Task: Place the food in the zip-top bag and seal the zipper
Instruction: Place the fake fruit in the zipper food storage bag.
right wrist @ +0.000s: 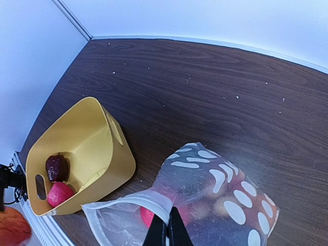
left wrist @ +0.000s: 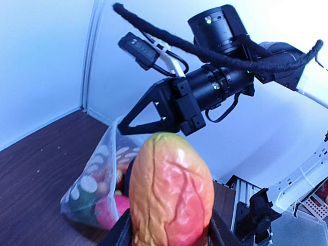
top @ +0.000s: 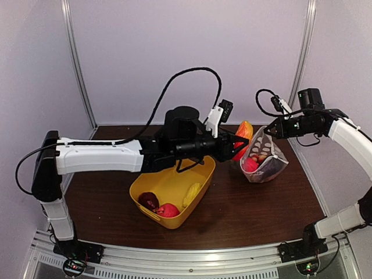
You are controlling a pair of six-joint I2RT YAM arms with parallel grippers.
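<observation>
- The dark wood-grain table (top: 261, 209) carries everything, with white walls around it.
- The left arm (top: 99, 157), white near its base and black toward the wrist, reaches across above the tub toward the bag. A black cable loops over it.
- The left gripper (top: 234, 146) has its fingers clamped on either side of a mango-like fruit, holding it in the air.
- The right arm (top: 349, 136) comes in from the right side. The right gripper (top: 267, 135) has its fingers pressed together on the bag's upper edge and holds that edge up.
- The yellow tub (top: 171, 183) sits on the table left of the bag, with an oval handle slot in its near wall.
- The zip-top bag (top: 270, 165) is clear plastic printed with white oval dots. Its bottom rests on the table and its mouth gapes open toward the left arm.
- The mango-like fruit (top: 244, 135), shaded yellow through orange to red, hangs just beside the bag's mouth, at its left rim.
- In the tub lie a dark purple piece (top: 149, 200), a red piece (top: 168, 210) touching it, and a yellow piece (top: 192, 195) against the right wall.
- Inside the bag a pink-red piece (top: 250, 165) shows. Other pieces behind the plastic are too blurred to name.
- The zipper (right wrist: 123, 201) runs along the mouth edge, unsealed.
- The only print that can be made out anywhere is the dots on the bag.
</observation>
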